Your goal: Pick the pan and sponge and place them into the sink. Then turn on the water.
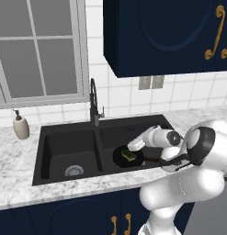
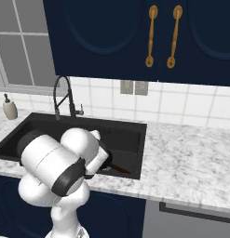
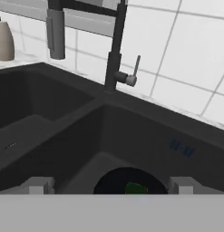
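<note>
Gripper [image 1: 131, 146] hangs wide open in the right basin, just above the pan [image 1: 127, 157] with the sponge [image 1: 129, 155] on it. Ahead, the faucet [image 3: 114, 54] stands on the sink [image 1: 64, 130] back rim by the divider, lever [image 3: 136, 67] sticking up on its right side. Left basin lies open, cabinet [image 1: 165, 34] overhangs well above

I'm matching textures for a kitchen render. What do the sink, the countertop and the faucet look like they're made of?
The sink looks like matte black composite or stone: flat, with no shine. The countertop looks like polished white marble with grey veining. The faucet looks like dark metal with a dull sheen, its side lever a lighter grey. All rendered, so these are guesses.
</note>
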Robot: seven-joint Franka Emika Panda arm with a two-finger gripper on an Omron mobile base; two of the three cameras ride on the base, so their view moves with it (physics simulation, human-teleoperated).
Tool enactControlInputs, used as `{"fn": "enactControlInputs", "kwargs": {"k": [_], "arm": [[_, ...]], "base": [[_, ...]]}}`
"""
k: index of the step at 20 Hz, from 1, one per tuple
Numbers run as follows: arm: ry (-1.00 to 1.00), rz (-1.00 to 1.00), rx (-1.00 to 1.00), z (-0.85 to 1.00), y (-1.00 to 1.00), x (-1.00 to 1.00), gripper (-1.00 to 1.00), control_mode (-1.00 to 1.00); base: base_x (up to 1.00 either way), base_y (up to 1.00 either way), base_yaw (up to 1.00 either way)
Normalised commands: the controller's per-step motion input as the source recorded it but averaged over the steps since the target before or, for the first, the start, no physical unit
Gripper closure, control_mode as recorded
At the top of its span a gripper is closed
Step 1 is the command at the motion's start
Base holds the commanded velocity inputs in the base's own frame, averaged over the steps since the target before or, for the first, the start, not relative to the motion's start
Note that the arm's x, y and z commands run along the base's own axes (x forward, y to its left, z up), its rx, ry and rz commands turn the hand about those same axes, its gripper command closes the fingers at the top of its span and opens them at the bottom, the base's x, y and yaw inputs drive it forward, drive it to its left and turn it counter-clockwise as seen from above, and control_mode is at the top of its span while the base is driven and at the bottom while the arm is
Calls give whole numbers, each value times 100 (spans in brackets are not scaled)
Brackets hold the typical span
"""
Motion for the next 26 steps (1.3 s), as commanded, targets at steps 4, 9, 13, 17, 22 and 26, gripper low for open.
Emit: {"fn": "enactControlInputs", "kwargs": {"k": [4, 9, 13, 17, 22, 26], "arm": [[10, 0, 5, 100, -7, 10, -100, -100], [14, 0, 4, 100, -6, 12, -100, -100], [6, 0, 5, 84, -3, 15, -100, -100], [0, 3, 10, 20, -20, 4, -100, -100], [0, 4, 14, 0, -33, 8, -100, -100], [0, 6, 19, 0, -48, 33, -100, -100]], "base": [[0, 0, 0], [0, 0, 0], [0, 0, 0], [0, 0, 0], [0, 0, 0], [0, 0, 0]]}}
